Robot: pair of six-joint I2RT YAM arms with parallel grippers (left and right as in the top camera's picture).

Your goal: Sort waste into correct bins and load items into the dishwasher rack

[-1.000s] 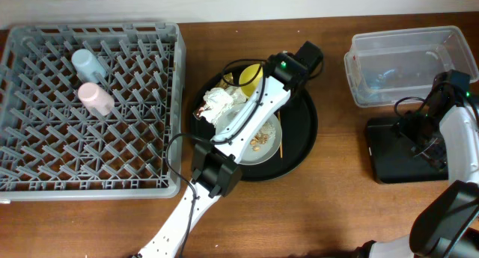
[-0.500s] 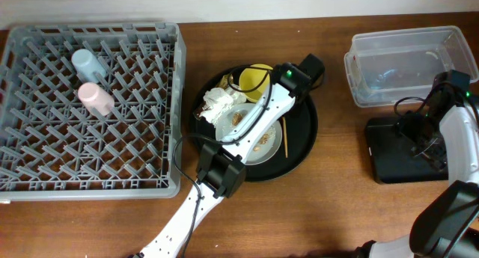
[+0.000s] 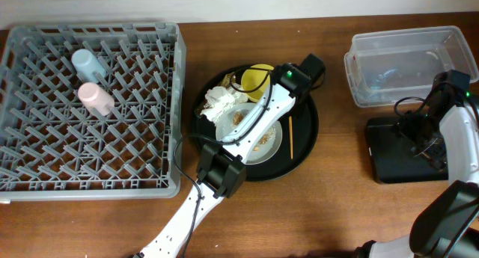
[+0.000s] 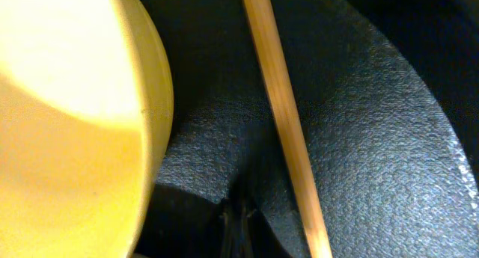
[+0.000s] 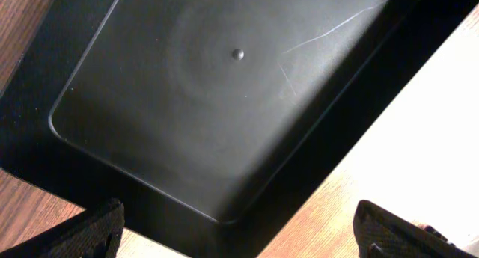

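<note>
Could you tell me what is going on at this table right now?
The left gripper is low over the round black tray, between the yellow bowl and a chopstick. The right gripper hangs open over the flat black tray. The pink cup and blue cup lie in the rack; the napkin and the plate with scraps are not yet cleared.

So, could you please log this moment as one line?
left hand: low over round black tray, between yellow bowl and chopstick, grip unclear | right hand: open over flat black tray | dishwasher rack: pink cup, light-blue cup
</note>
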